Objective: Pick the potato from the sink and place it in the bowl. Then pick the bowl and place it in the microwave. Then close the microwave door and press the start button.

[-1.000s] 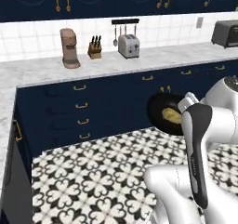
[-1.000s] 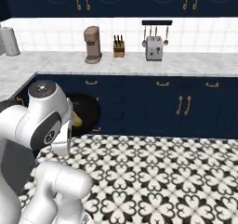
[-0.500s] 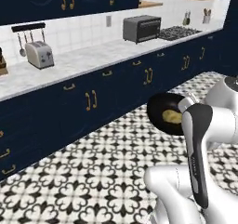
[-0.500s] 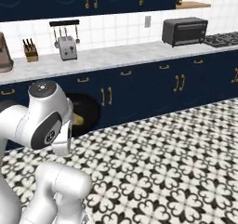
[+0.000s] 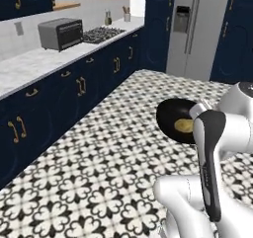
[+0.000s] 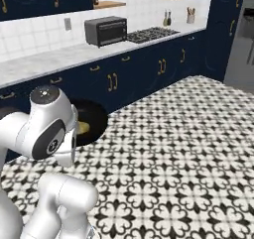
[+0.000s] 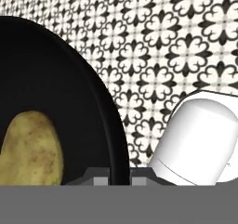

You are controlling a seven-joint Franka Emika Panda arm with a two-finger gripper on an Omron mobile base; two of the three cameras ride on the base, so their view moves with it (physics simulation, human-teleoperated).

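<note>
tool [image 7: 120,174] clamping bowl [image 7: 56,93] rim, potato [image 7: 30,148] inside

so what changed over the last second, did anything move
The base turned, so the whole view swung along the counter: the coffee maker, knife block and toaster have gone from view, and the toaster oven, the stovetop and the fridge have come in. The claw stays shut on the rim of the bowl, with the potato still inside.

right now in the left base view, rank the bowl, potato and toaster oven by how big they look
1. bowl
2. toaster oven, though it stands much farther off, so this ranking is unsure
3. potato
</note>
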